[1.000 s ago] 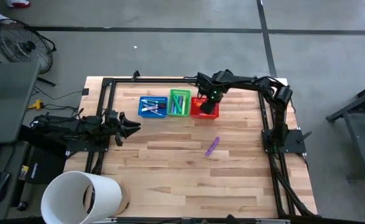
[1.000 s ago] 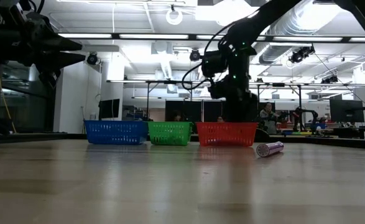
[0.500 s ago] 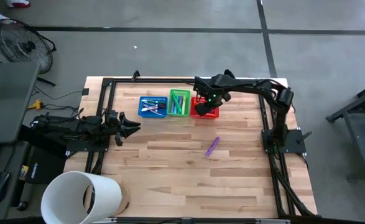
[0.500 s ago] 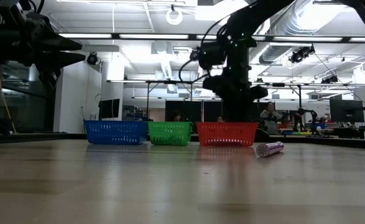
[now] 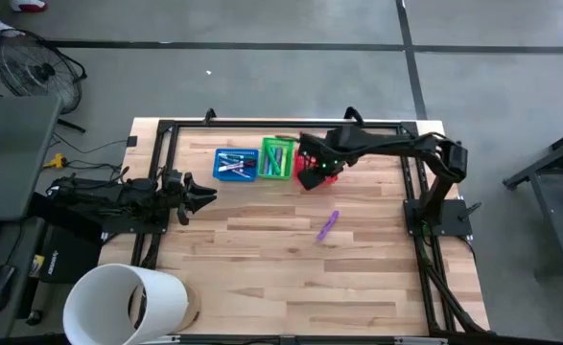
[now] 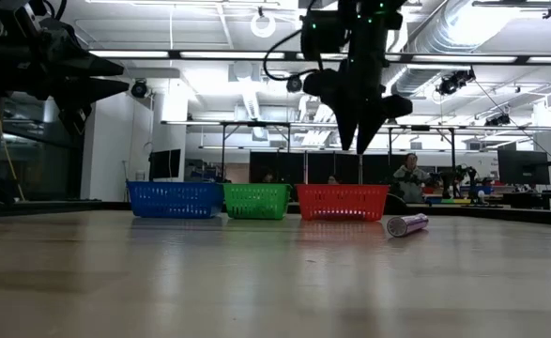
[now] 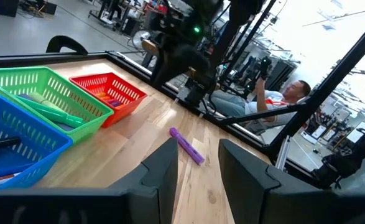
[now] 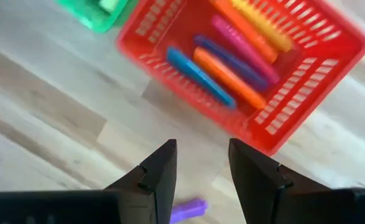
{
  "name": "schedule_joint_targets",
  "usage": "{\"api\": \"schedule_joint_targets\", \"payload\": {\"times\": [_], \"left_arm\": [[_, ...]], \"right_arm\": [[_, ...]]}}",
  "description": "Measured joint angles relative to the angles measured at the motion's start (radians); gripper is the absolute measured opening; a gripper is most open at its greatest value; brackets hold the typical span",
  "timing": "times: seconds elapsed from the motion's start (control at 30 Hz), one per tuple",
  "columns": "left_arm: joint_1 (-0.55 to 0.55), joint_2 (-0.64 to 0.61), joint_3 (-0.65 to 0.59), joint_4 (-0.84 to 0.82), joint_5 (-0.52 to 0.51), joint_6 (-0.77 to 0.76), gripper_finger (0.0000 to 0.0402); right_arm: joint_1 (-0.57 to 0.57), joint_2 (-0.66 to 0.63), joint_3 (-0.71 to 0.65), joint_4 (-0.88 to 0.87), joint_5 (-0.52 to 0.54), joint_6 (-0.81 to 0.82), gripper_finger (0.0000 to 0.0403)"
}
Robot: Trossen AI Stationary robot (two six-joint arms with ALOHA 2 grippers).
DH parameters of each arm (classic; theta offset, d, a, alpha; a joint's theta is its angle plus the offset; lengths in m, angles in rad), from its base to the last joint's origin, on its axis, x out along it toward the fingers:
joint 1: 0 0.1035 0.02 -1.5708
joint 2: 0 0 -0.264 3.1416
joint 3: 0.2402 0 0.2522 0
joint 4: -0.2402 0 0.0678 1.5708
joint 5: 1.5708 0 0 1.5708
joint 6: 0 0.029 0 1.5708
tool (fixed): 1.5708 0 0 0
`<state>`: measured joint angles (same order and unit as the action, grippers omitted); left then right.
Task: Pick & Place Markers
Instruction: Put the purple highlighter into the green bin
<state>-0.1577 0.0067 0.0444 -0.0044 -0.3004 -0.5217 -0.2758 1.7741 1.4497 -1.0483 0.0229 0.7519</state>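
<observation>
The right claw (image 6: 358, 148) hangs above the red basket (image 5: 315, 171), fingers apart and holding nothing. Several markers (image 8: 232, 59) lie inside that basket, and one purple marker (image 5: 328, 225) lies on the bare tabletop (image 5: 262, 259) well apart from it. The left claw (image 5: 207, 194) waits at the tabletop's left edge, also parted and empty

A white cylindrical bucket (image 5: 128, 305) lies at the frame's lower left. A black floor fan (image 5: 34, 70) stands upper left, near a grey desk (image 5: 8, 158).
</observation>
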Motion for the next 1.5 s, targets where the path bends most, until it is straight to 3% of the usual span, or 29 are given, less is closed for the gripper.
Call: {"api": "schedule_joint_targets", "payload": {"times": [0.17,0.37,0.6,0.77,0.9,1.17,1.5], "left_arm": [[0.0,0.0,0.0,0.001,0.0,0.0,0.0115],[0.0,0.0,0.0,0.001,0.0,0.0,0.0115],[0.0,0.0,0.0,0.001,0.0,0.0,0.0115],[0.0,0.0,0.0,0.001,0.0,0.0,0.0115],[0.0,0.0,0.0,0.002,0.0,0.0,0.0115],[0.0,0.0,0.0,0.002,0.0,0.0,0.0115],[0.0,0.0,0.0,0.002,0.0,0.0,0.0115]], "right_arm": [[0.097,0.003,-0.001,0.001,0.077,0.094,0.0134],[0.224,0.004,-0.001,0.0,0.051,0.256,0.0134],[0.353,0.004,-0.004,0.002,0.152,0.685,0.0134],[0.396,0.005,-0.077,0.024,0.1,0.964,0.0136],[0.424,0.005,-0.166,0.125,0.029,1.12,0.0164],[0.42,0.006,-0.337,0.276,-0.035,1.268,0.0248],[0.381,0.002,-0.456,0.437,-0.089,1.312,0.0249]]}}
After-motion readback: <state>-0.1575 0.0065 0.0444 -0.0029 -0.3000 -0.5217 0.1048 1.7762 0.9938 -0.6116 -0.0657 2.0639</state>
